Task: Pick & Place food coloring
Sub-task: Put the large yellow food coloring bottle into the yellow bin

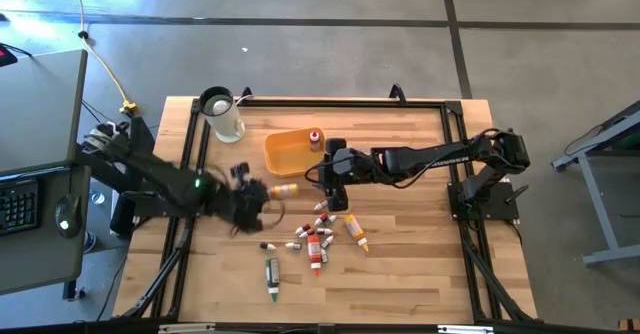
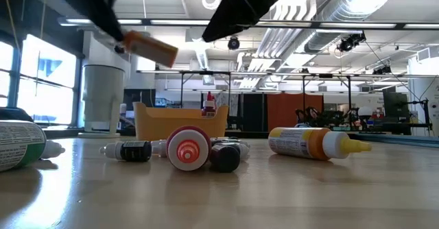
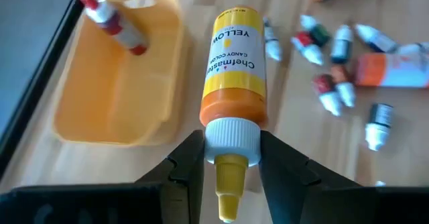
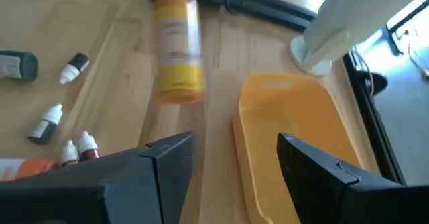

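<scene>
My left gripper [image 1: 258,190] hangs over the table's left middle, shut on a yellow food coloring bottle [image 3: 234,63] labelled YELLOW, which is up in the air [image 2: 147,47]. My right gripper [image 4: 234,150] is open and empty above the near right corner of the yellow-orange tray [image 1: 293,152]. One red bottle [image 1: 316,137] leans in the tray's far right corner. Several more small bottles and tubes [image 1: 315,236] lie on their sides on the table nearer the front, among them a yellow bottle [image 1: 355,231] and a green tube [image 1: 272,274]. My left gripper pinches the yellow bottle at its white cap [image 3: 231,133], one finger [image 3: 191,163] on each side. The fingers come from the table's left, and the bottle's body sticks out ahead of them toward the tray. It is lifted clear of the table and tilted [image 2: 147,47].
A white jug [image 1: 222,114] stands at the far left, beside the tray. A black frame [image 1: 330,102] runs round the table's far and side edges. Bare wood lies along the near edge and at the right. A desk with keyboard and mouse [image 1: 40,199] stands left of the table.
</scene>
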Controlling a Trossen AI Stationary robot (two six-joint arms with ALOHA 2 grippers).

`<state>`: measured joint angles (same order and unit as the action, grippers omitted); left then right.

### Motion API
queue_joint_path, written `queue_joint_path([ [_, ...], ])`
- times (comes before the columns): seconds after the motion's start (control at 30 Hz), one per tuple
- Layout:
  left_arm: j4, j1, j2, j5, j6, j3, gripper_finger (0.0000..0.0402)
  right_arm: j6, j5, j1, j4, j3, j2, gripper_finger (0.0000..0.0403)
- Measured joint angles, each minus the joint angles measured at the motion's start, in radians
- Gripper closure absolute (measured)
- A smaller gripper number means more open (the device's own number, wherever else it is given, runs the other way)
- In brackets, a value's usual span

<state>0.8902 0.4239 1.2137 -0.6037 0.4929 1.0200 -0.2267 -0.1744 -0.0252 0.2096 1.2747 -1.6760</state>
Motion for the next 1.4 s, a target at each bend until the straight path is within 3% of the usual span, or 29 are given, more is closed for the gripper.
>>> queue_joint_path([
  [0.27, 0.022, -0.369, 0.006, 0.293, -0.328, 0.133, 0.0295, 0.010, -0.184, -0.004, 0.109, 0.000, 0.000, 0.0197],
  [0.37, 0.040, -0.507, 0.033, 0.366, -0.368, 0.134, 0.0295, 0.010, -0.243, -0.004, 0.131, 0.000, 0.000, 0.0197],
  [0.53, 0.066, -0.667, 0.124, 0.440, -0.470, 0.133, 0.0295, 0.010, -0.256, -0.004, 0.145, 0.000, 0.000, 0.0197],
  [0.73, 0.075, -0.743, 0.276, 0.459, -0.611, 0.205, 0.0295, 0.010, -0.254, -0.004, 0.153, 0.000, 0.000, 0.0197],
  [0.97, 0.262, -0.759, 0.488, 0.381, -0.689, 0.429, 0.0295, 0.011, -0.254, -0.004, 0.200, 0.000, 0.000, 0.0197],
  [1.13, 0.348, -0.758, 0.586, 0.382, -0.706, 0.558, 0.0295, 0.045, -0.264, -0.004, 0.246, 0.000, 0.000, 0.0197],
  [1.27, 0.350, -0.758, 0.614, 0.370, -0.722, 0.572, 0.0295, 0.099, -0.361, -0.004, 0.303, 0.000, 0.000, 0.0197],
  [1.4, 0.345, -0.765, 0.624, 0.362, -0.758, 0.572, 0.0295, 0.205, -0.501, -0.004, 0.488, 0.000, 0.021, 0.0197],
])
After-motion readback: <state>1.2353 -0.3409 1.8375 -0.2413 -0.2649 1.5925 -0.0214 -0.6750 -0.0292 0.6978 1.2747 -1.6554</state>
